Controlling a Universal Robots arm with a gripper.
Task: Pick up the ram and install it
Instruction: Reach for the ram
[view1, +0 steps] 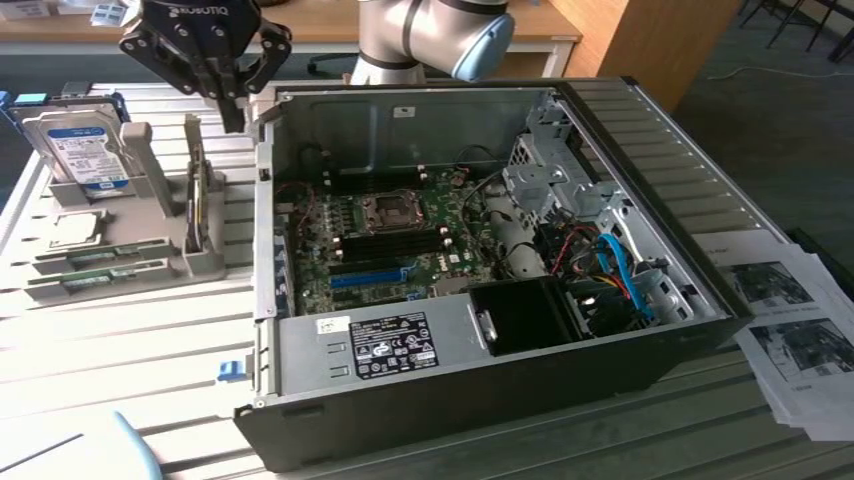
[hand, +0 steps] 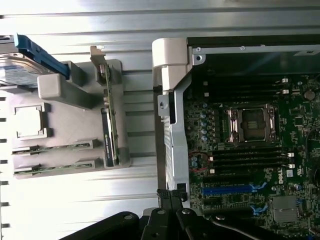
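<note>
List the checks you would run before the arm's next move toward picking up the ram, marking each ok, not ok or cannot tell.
1. Case open: ok, its inside is exposed.
2. Ram reachable: ok, it lies uncovered in the grey holder.
3. Gripper empty: ok, it holds nothing.
4. Jaws ready to take the stick: not ok, they are shut.
5. Gripper over the ram: not ok, it hangs by the case, apart from the holder.
6. Memory slots free: ok, they look empty.
</note>
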